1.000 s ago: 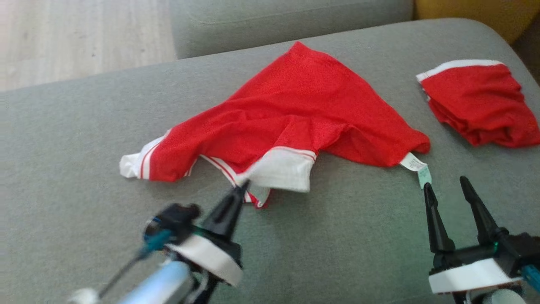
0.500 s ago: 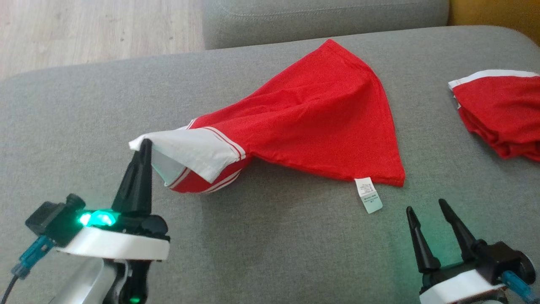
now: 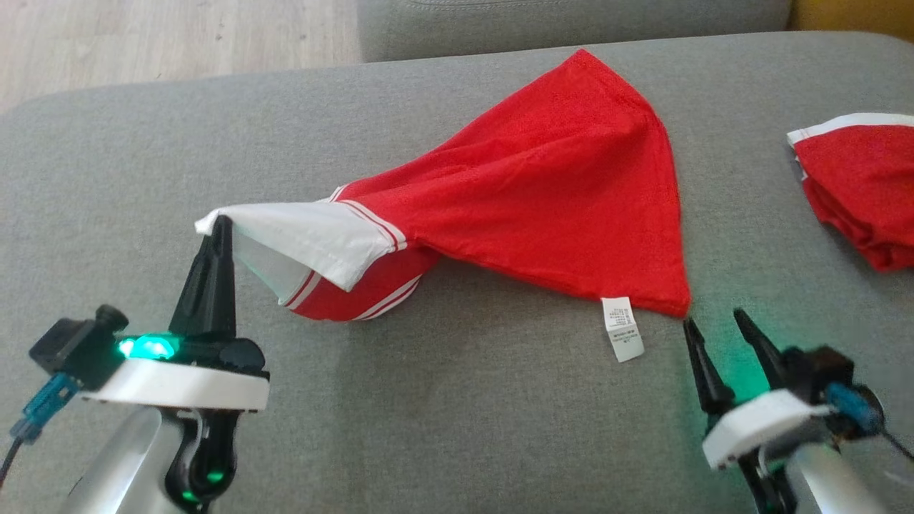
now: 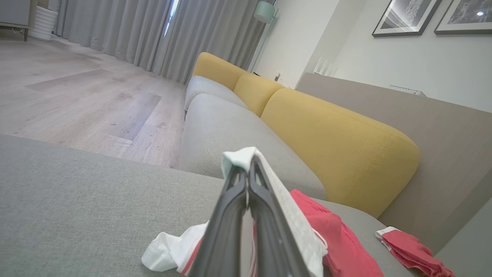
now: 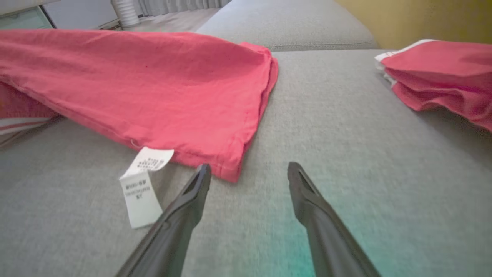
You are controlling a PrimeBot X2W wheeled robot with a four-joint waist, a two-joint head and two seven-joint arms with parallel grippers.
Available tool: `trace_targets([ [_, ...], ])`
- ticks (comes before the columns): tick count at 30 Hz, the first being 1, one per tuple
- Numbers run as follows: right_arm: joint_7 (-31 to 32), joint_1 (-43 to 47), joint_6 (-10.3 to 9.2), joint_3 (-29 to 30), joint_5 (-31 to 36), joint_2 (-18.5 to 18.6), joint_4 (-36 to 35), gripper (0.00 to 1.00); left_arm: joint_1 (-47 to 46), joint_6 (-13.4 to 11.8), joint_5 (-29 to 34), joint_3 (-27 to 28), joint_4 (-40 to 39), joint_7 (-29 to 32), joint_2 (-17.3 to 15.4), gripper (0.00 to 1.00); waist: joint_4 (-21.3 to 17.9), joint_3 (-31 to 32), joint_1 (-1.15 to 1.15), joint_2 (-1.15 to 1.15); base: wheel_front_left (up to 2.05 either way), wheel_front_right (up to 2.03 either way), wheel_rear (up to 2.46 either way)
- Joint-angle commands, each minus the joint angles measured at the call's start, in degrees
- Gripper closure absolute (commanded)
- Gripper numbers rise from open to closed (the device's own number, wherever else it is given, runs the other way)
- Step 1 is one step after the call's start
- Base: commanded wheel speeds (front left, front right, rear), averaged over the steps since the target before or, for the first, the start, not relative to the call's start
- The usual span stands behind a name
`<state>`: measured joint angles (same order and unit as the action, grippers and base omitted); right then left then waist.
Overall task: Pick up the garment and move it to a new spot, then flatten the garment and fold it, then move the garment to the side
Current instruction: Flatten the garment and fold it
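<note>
Grey sofa cushion (image 3: 457,421), lower frame: left gripper (image 3: 222,223), lower left, jaws clamped on the white cuff of the red garment (image 3: 557,185); right gripper (image 3: 714,319), lower right, jaws apart, empty, near its hem. It sprawls mid-frame, unfolded; flattening, folding and moving aside likely remain.

**Left gripper pinched shut, right gripper spread wide**

The left gripper (image 3: 222,223) stands at the lower left of the head view. Its two dark fingers (image 4: 226,231) are pressed together along their length and pinch the white edge of the garment (image 3: 557,193) at their tips. They point up and away from the robot. The pale left forearm (image 3: 121,457) rises from the bottom corner, and a green light glows at the wrist. The right gripper (image 3: 714,319), at the lower right, has its fingers well apart and holds nothing. It leans slightly leftward, and the right forearm (image 3: 828,478) enters from the bottom right.
</note>
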<state>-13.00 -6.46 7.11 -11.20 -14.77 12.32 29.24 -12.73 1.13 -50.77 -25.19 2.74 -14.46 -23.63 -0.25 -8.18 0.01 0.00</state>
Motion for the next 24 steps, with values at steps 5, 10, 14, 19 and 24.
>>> trace_targets([
  [5, 0.10, -5.30, 0.37, -4.63, -4.37, 1.33, 3.12, 0.00, -4.29, 1.08, 1.37, 2.57, 0.29, -0.53, -0.23, 1.00, 1.33, -0.33, -0.01, 0.00, 0.00, 0.00, 0.00],
  [10, -0.28, -7.88, 0.37, -7.69, -7.93, 2.47, 7.19, 0.31, -5.38, 2.03, 1.69, 2.34, 1.88, -0.53, 0.48, 1.00, 2.39, -0.57, -0.01, 0.00, 0.00, 0.00, 0.00],
  [14, -1.30, -9.06, 0.37, -9.86, -9.71, 2.79, 9.13, 0.62, -6.01, 2.81, 1.78, 2.48, 2.98, -0.53, 0.85, 1.00, 2.95, -0.84, -0.01, 0.00, 0.00, 0.00, 0.00],
  [19, -1.77, -9.97, 0.37, -11.76, -11.20, 2.63, 10.60, 0.95, -6.15, 3.21, 2.01, 2.64, 3.51, -0.53, 1.15, 1.00, 3.12, -1.08, -0.01, 0.00, 0.00, 0.00, 0.00],
  [24, -1.96, -10.49, 0.37, -11.52, -11.02, 3.44, 9.24, 1.00, -6.11, 3.43, 2.13, 3.00, 3.91, -0.53, 1.02, 1.00, 3.06, -0.77, -0.01, 0.00, 0.00, 0.00, 0.00],
])
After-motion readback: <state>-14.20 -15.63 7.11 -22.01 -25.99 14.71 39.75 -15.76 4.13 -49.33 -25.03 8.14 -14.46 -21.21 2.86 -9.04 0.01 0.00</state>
